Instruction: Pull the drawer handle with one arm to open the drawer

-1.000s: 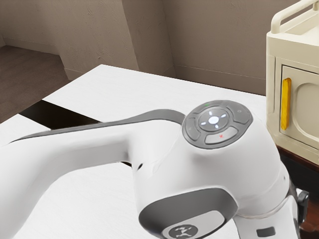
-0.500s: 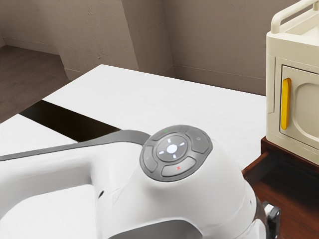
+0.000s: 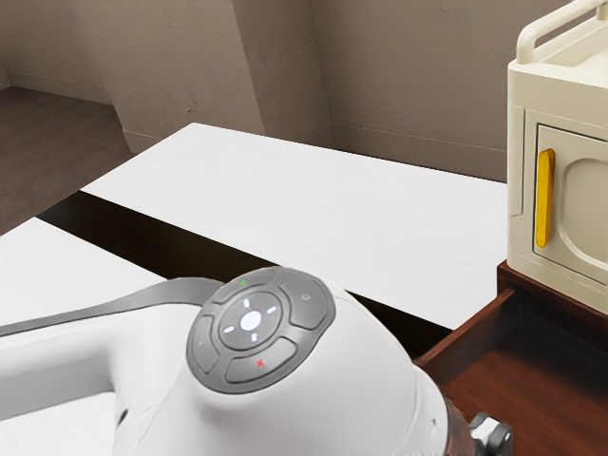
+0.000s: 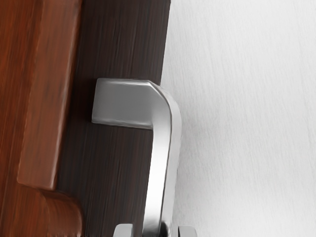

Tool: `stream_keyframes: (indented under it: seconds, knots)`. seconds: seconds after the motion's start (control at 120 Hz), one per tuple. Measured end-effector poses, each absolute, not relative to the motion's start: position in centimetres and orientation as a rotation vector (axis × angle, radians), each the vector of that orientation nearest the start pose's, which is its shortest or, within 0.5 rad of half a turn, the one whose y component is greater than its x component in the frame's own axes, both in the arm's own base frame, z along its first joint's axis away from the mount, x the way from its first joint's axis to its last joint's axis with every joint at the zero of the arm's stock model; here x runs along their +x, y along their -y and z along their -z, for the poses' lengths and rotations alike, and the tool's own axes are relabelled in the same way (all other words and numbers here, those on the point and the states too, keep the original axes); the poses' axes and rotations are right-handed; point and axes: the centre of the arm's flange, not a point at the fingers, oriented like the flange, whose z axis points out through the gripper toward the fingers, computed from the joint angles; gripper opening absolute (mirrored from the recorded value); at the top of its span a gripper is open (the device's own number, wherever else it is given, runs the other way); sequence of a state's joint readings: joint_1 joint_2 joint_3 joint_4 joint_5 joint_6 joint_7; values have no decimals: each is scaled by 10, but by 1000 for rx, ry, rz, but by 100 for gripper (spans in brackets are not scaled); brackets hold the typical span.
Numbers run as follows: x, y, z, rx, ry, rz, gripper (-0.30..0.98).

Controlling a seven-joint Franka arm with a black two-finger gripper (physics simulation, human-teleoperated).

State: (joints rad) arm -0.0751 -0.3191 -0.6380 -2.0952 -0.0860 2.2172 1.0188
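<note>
Evidently, drawer stands open. Metal handle: probably rigid, slippery; best taken mid-bar. Jaws at handle; cannot tell whether clenched or released.

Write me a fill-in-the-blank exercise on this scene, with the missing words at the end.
The drawer stands ____, its inside in sight.
The upright handle on the cream cabinet is ____.
That cabinet stands toward the exterior view's ____.
The small cross on the arm's round button pad is ____.

open; yellow; right; red
</note>
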Motion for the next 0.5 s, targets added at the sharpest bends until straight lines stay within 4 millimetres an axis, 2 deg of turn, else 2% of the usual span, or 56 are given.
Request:
stream_keyframes:
  seconds: [0.1, 0.217, 0.325, 0.367, 0.5]
  knots:
    - [360, 357, -586, -1935, -2181, 580, -1]
    - [348, 342, -634, -1952, -2138, 692, 3]
    - [342, 326, -692, -1960, -2116, 767, 25]
    - [340, 320, -707, -1956, -2115, 748, 33]
    - [367, 234, -737, -2116, -2006, 591, 49]
